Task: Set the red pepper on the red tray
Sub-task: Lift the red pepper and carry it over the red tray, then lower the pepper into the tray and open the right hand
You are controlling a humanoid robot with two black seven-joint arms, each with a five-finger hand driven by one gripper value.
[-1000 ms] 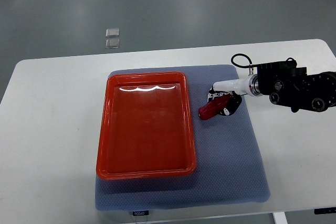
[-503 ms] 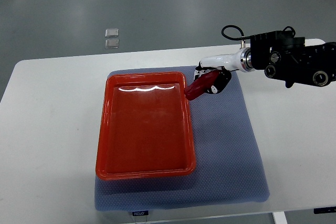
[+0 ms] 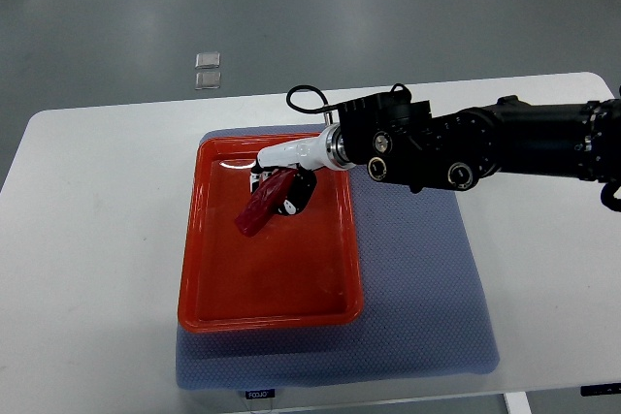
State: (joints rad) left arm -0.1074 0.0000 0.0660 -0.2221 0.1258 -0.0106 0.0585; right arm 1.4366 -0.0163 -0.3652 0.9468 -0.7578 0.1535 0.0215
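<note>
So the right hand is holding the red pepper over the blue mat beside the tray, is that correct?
Not quite: the top view shows the right hand holding the red pepper over the red tray itself, not over the blue mat beside it.

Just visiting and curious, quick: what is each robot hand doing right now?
Right hand: closed on the red pepper, above the red tray.
Left hand: not in view.

Right hand [image 3: 277, 184] outstretched, fingers clenched
</note>
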